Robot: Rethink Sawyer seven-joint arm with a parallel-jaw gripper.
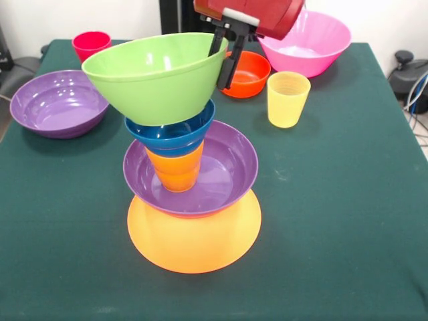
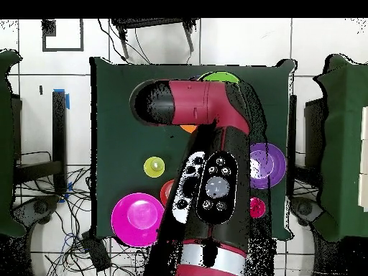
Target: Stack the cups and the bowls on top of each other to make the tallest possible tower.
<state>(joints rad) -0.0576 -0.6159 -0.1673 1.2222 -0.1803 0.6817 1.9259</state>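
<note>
The tower stands mid-table: an upturned yellow-orange bowl, a purple bowl, an orange cup, a blue bowl, and a green bowl on top, tilted with its left side low. My gripper straddles the green bowl's right rim, one finger inside and one finger outside, shut on it. In the overhead view my arm hides the tower except the green bowl's edge and a bit of orange.
A second purple bowl sits at the left, with a red-pink cup behind it. An orange-red bowl, a yellow cup and a pink bowl stand at the back right.
</note>
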